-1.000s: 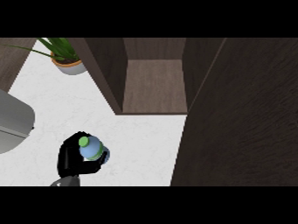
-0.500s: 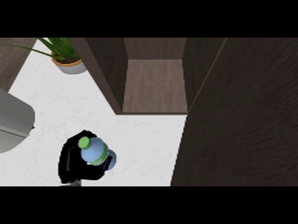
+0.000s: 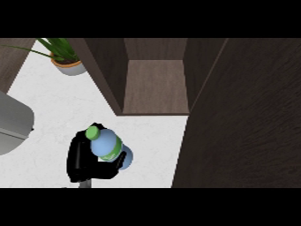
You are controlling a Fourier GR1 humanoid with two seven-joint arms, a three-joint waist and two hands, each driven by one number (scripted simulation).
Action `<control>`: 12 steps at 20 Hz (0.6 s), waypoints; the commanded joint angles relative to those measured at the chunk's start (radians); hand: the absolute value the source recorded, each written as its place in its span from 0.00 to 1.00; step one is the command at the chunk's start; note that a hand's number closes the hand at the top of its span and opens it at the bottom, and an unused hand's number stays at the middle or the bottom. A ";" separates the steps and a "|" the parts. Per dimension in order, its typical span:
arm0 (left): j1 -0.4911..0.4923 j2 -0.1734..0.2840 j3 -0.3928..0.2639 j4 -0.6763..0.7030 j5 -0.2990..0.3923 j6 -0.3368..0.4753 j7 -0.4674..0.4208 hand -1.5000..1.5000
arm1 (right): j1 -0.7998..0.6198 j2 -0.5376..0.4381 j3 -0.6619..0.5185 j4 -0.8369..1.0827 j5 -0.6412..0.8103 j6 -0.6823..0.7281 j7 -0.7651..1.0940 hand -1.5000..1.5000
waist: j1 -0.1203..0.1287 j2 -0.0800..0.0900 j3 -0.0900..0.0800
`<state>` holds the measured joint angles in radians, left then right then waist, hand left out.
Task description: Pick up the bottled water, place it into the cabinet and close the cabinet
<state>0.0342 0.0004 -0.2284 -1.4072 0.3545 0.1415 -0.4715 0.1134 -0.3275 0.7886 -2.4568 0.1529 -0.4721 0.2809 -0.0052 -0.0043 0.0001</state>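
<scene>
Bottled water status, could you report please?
Left hand curled round bottled water, short of open cabinet. Right hand unseen. Path clear.

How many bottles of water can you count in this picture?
1. The bottled water is held in a black hand above the white counter, left of the open cabinet. Others may be hidden.

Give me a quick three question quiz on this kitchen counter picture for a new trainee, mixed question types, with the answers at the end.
1. True or false: the bottle already stands inside the cabinet.
2. Multiple choice: what sits at the back left of the counter? A) a potted plant B) a kettle C) a bowl
3. Fill in: the bottle's cap is coloured ____.

Key:
1. False; the robot hand holds it above the counter, in front of the open cabinet.
2. A, the potted plant.
3. Green.
</scene>
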 commanded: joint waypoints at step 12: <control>-0.281 0.000 -0.192 -0.033 -0.011 0.351 0.156 1.00 | 0.041 -0.034 -0.003 -0.103 0.052 0.004 0.005 0.00 | -0.009 0.003 0.000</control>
<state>-0.1598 0.0033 -0.3714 -1.5010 0.3264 0.4161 -0.3000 0.1189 -0.3326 0.7909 -2.4609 0.1551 -0.4817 0.2770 -0.0114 -0.0026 -0.0002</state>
